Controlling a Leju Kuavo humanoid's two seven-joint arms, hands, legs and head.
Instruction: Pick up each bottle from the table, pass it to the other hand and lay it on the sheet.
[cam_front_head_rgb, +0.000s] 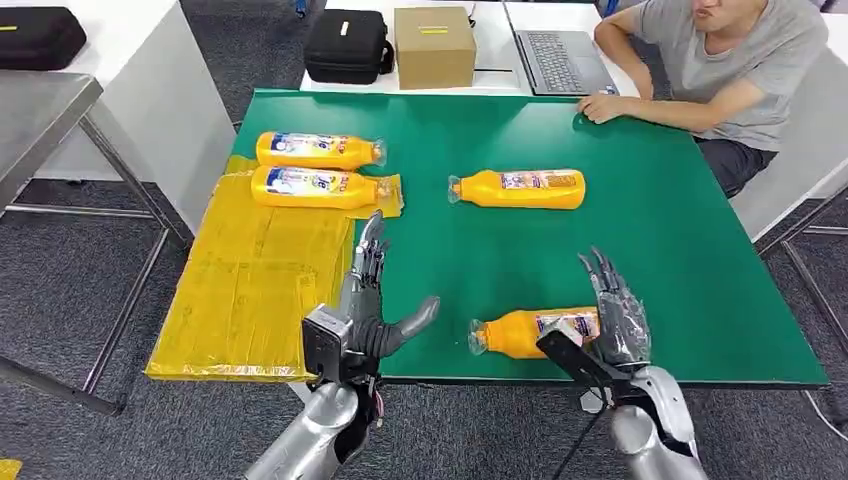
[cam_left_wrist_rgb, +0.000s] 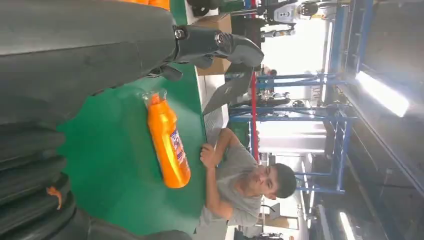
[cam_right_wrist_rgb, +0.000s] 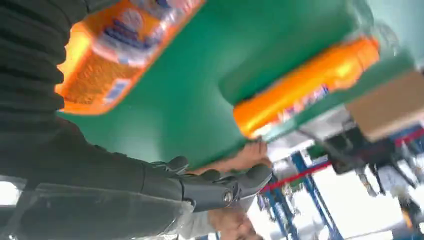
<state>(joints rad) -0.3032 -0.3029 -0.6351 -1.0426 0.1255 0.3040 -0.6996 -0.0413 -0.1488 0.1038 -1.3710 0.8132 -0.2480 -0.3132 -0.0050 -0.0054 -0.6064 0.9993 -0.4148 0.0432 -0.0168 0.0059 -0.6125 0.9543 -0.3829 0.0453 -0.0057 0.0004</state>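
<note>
Yellow sheet (cam_front_head_rgb: 250, 290): draped over the table's nine-o'clock edge, hanging past it at seven o'clock. One orange bottle (cam_front_head_rgb: 318, 187) lies on its far end, cap toward three o'clock; a second bottle (cam_front_head_rgb: 320, 150) lies just beyond it at twelve o'clock, on the green table (cam_front_head_rgb: 680, 250) beside the sheet's far edge.

Left hand (cam_front_head_rgb: 368, 305): open, empty, fingers straight and pointing to twelve o'clock, thumb spread toward three o'clock. It is raised over the table's near edge, just right of the sheet, touching nothing. Silver forearm enters from six o'clock.

Third bottle (cam_front_head_rgb: 520, 188): mid-table, on its side, cap toward nine o'clock, well apart from both hands.

Fourth bottle (cam_front_head_rgb: 530, 332): near edge of the table, on its side, cap toward nine o'clock.

Right hand (cam_front_head_rgb: 615, 315): open, fingers spread and pointing to twelve o'clock, set over the base end of the fourth bottle. Contact with it cannot be told; no closed grip is seen.

Beyond the table, at twelve o'clock: black case (cam_front_head_rgb: 347, 45), cardboard box (cam_front_head_rgb: 434, 45), laptop (cam_front_head_rgb: 560, 60). At one o'clock a seated person (cam_front_head_rgb: 720, 70) rests a hand on the table's far edge.
</note>
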